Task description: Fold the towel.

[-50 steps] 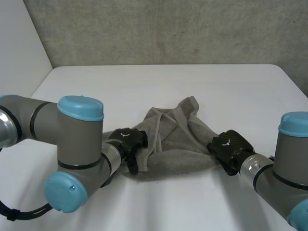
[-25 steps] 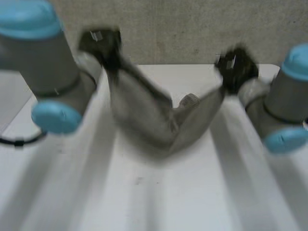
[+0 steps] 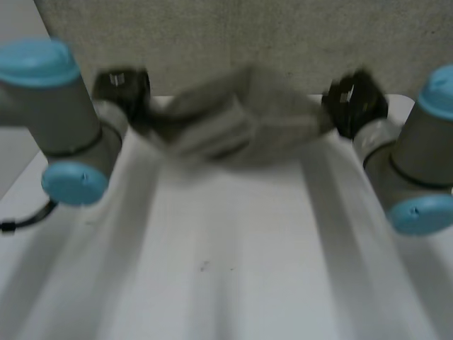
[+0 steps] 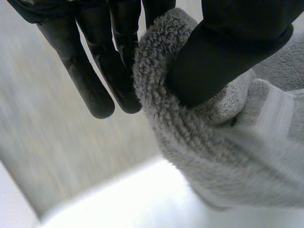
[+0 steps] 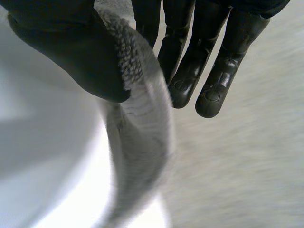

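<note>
Where the grey terry-cloth towel (image 3: pixel 241 117) is held in the air above the far part of the white desk (image 3: pixel 226 269), its left end is pinched between thumb and fingers (image 4: pixel 92 90) of the black left hand (image 3: pixel 122 86), and its right end is pinched likewise by the black right hand (image 3: pixel 357 105).

Towel (image 3: pixel 241 117): fold lines and corners untellable in head view. Gripped edge hidden under left robot hand (image 4: pixel 228 52) thumb; far end cut off.
</note>
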